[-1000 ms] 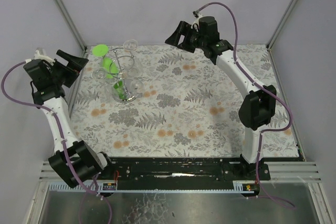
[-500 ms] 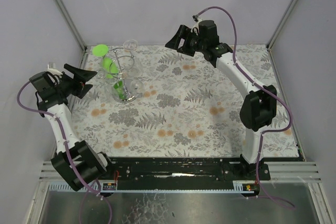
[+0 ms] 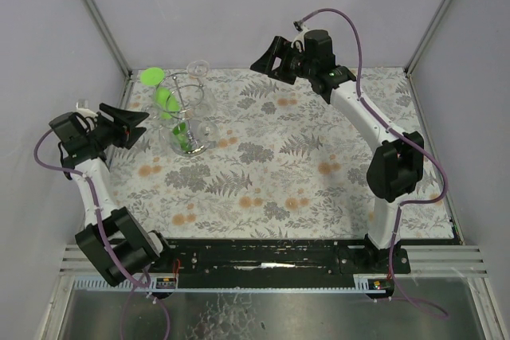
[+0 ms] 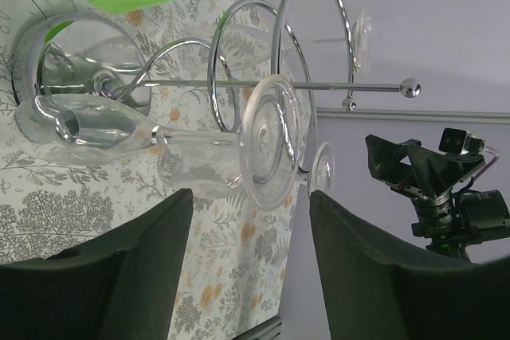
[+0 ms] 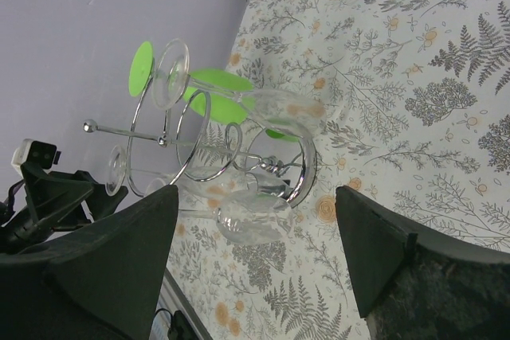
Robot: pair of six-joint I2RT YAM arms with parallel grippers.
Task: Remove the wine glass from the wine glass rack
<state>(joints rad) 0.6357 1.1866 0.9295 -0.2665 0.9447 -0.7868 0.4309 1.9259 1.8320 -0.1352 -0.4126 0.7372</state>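
Note:
The wine glass rack [image 3: 186, 109] is a silver wire stand with a round base, at the table's far left. Clear and green wine glasses hang on its loops. My left gripper [image 3: 134, 121] is open, just left of the rack and pointing at it. In the left wrist view the gripper [image 4: 249, 228] frames a clear wine glass [image 4: 159, 137] lying along the rack [image 4: 239, 84]; its round foot [image 4: 271, 141] faces the fingers [image 4: 143, 268], not touching. My right gripper [image 3: 267, 55] is open and empty, raised to the right of the rack. The rack [image 5: 199, 129] and a clear glass [image 5: 255, 212] show in the right wrist view.
Green glasses [image 3: 166, 99] hang on the rack's far-left side, with a green foot [image 3: 151, 77] at the corner. Another clear glass foot [image 3: 197, 68] sticks out at the back. The enclosure's left wall and corner post [image 3: 119, 61] stand close behind the rack. The floral mat [image 3: 303, 157] spreads to the right.
My left arm has come down and forward, and its open gripper has moved toward the rack's left side. The right gripper has barely shifted. The glasses have not moved.

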